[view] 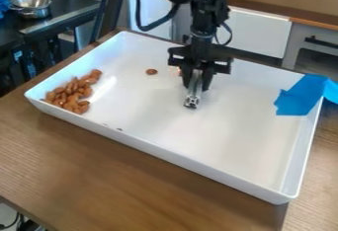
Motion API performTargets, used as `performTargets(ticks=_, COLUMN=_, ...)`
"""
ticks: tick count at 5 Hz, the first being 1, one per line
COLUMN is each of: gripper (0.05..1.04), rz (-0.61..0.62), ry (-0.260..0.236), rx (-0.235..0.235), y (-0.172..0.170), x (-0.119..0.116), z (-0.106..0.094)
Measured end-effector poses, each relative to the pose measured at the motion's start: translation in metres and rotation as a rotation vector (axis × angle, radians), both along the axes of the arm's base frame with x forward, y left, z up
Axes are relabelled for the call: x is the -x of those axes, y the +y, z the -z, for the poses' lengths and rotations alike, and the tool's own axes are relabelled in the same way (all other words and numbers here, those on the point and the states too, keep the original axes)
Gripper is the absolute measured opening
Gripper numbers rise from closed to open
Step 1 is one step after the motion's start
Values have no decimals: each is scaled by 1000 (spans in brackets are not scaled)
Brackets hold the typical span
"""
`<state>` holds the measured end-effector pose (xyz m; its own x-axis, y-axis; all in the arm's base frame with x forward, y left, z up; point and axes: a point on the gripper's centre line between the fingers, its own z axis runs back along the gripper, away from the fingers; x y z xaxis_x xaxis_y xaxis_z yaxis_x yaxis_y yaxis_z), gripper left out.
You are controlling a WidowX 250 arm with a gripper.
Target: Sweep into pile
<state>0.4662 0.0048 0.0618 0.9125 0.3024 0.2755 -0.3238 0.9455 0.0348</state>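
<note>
The gripper [197, 83] hangs over the middle of the white tray [224, 126], shut on a narrow silvery tool [193, 93] that points down, its lower end at or just above the tray floor. Brown almonds [74, 93] lie heaped together in the tray's left corner. A lone almond [151, 71] rests between that heap and the gripper, toward the back. Something small and brownish shows just left of the gripper, partly hidden by it. Two tiny dark crumbs [119, 129] lie near the front wall.
Raised walls surround the tray on a wooden table [119, 171]. Blue tape or cloth [300, 96] covers part of its right side. At the back left, a metal bowl [32, 5] stands on a dark surface. White cabinets [254, 31] are behind.
</note>
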Motion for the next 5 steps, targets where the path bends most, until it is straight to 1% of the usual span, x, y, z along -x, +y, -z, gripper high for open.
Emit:
performTargets(ticks=1, gripper=382, rz=-11, ry=-11, rx=3, y=9, x=-2, z=0)
performTargets(ticks=2, gripper=382, rz=-44, ry=-14, rx=18, y=22, x=2, z=3)
performTargets(ticks=3, gripper=382, rz=-128, ry=-12, rx=45, y=46, x=7, z=3)
performTargets(ticks=4, gripper=382, rz=-205, ry=12, rx=83, y=69, x=13, z=1)
performTargets(ticks=5, gripper=382, rz=-354, ry=30, rx=133, y=91, x=10, z=-7)
